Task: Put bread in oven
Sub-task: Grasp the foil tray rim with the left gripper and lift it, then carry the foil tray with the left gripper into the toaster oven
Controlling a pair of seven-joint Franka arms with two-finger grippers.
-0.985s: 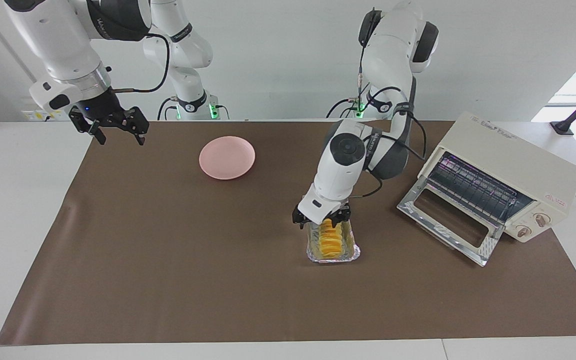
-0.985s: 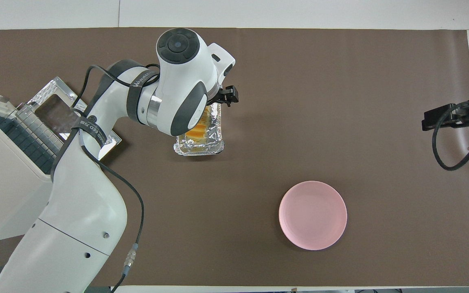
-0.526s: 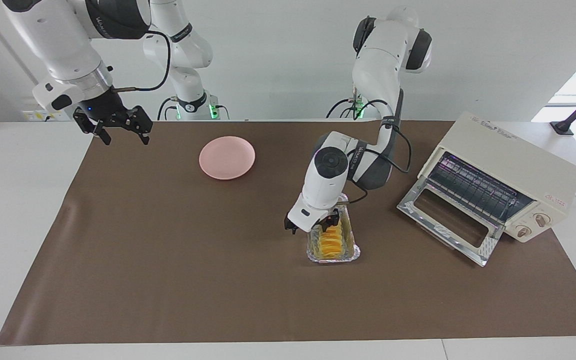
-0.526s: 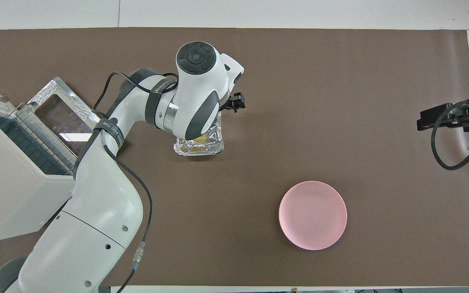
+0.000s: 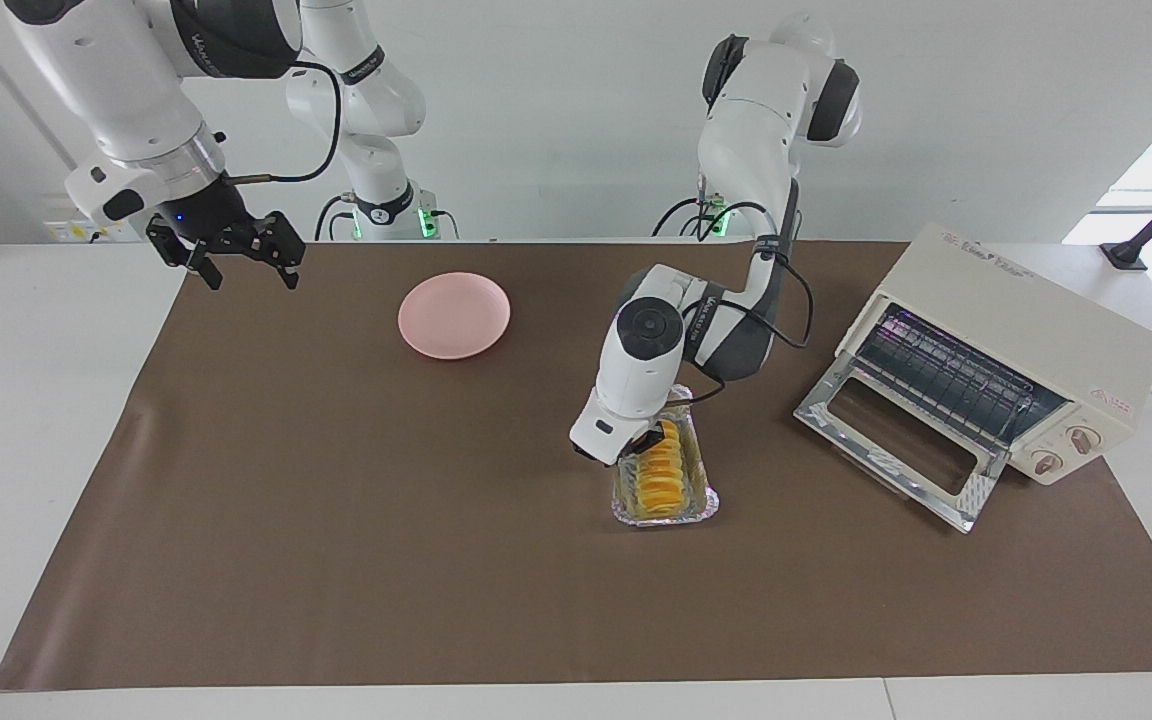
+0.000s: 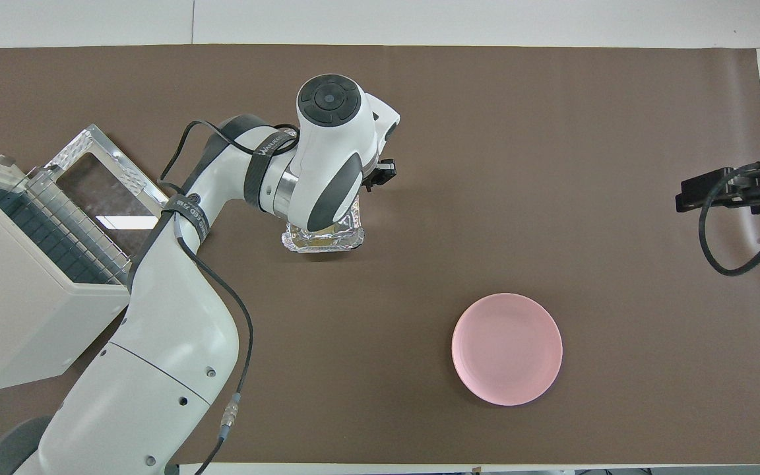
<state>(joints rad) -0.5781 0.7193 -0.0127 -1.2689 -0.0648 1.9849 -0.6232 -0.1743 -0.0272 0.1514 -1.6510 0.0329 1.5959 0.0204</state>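
Note:
The yellow-orange ridged bread (image 5: pixel 660 472) lies in a crinkled silver foil tray (image 5: pixel 667 514) on the brown mat. My left gripper (image 5: pixel 639 447) is low at the end of the bread nearer the robots, on the tray's side toward the right arm's end. In the overhead view the left arm hides the bread and only the tray's near end (image 6: pixel 322 241) shows. The cream-white oven (image 5: pixel 1021 340) stands at the left arm's end with its glass door (image 5: pixel 891 443) dropped open. My right gripper (image 5: pixel 234 263) waits open and empty above the mat's edge at the right arm's end.
A pink plate (image 5: pixel 454 315) lies on the mat nearer the robots than the tray, toward the right arm's end; it also shows in the overhead view (image 6: pixel 506 348). The oven (image 6: pixel 20 284) and its open door (image 6: pixel 104 191) fill the left arm's end of the table.
My left gripper has come down lower onto the tray and shifted slightly toward the right arm's end. The right arm has stayed put.

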